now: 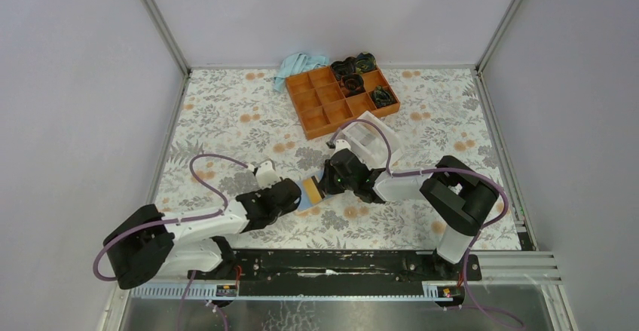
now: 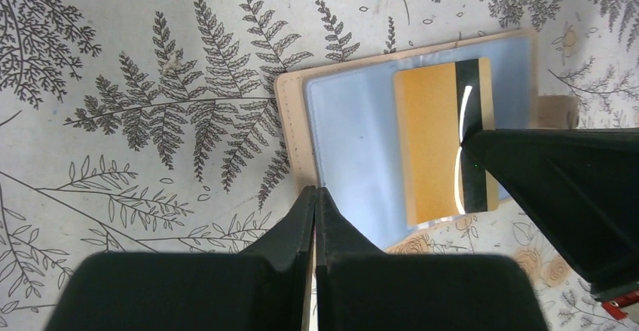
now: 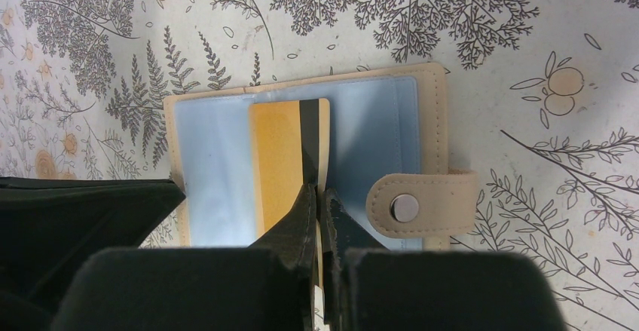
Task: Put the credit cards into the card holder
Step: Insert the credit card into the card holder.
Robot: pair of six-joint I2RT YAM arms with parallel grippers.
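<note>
The tan card holder (image 2: 290, 120) lies open on the floral tablecloth between both grippers, its light blue plastic sleeves facing up and its snap tab (image 3: 422, 204) folded over one side. One credit card (image 2: 433, 142), yellow-orange with a black stripe, lies across a sleeve and sticks out past the holder's edge. My right gripper (image 3: 318, 188) is shut, its tips resting on the card's black stripe. My left gripper (image 2: 316, 190) is shut, its tips pinching the opposite edge of the holder (image 1: 307, 197). I cannot tell whether the card is under the plastic.
An orange compartment tray (image 1: 343, 97) stands at the back, with dark items in its right compartments. A light blue cloth (image 1: 298, 65) lies behind it. A clear plastic box (image 1: 373, 139) sits just beyond the right gripper. Walls close in the left, right and back.
</note>
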